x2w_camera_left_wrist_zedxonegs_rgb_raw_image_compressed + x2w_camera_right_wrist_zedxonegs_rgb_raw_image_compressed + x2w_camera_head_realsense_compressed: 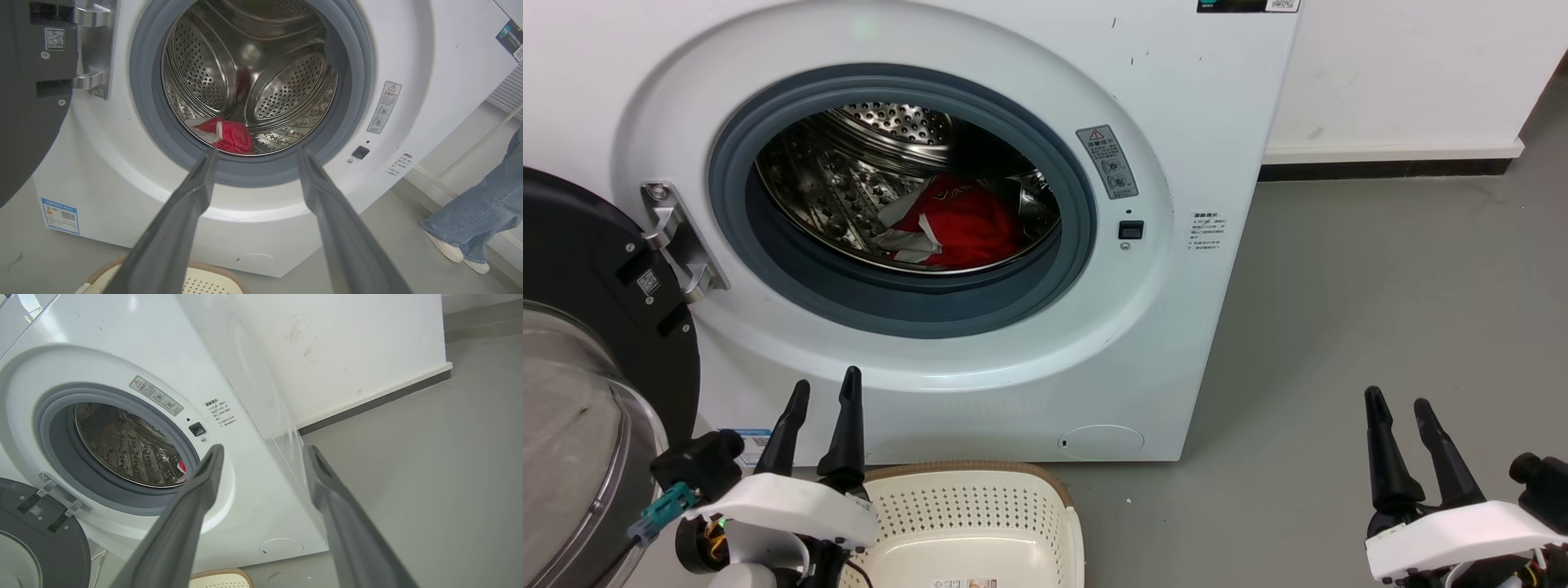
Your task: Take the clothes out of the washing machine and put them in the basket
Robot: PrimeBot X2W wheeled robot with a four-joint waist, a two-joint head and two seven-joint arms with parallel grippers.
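L arm [784, 506] low left, R arm [1462, 531] low right, both jaws apart, pointing up

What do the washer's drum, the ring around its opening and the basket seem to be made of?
Drum: bright metal, likely stainless steel; it is perforated and mirrors light. Ring: matte grey, probably rubber, with a rounded lip. Basket: smooth cream plastic, it seems, moulded with small holes; its brown rim could be another material, unclear.

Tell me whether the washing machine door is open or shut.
Open. The door hangs swung out left on its hinge, leaving the drum and the red clothes exposed.
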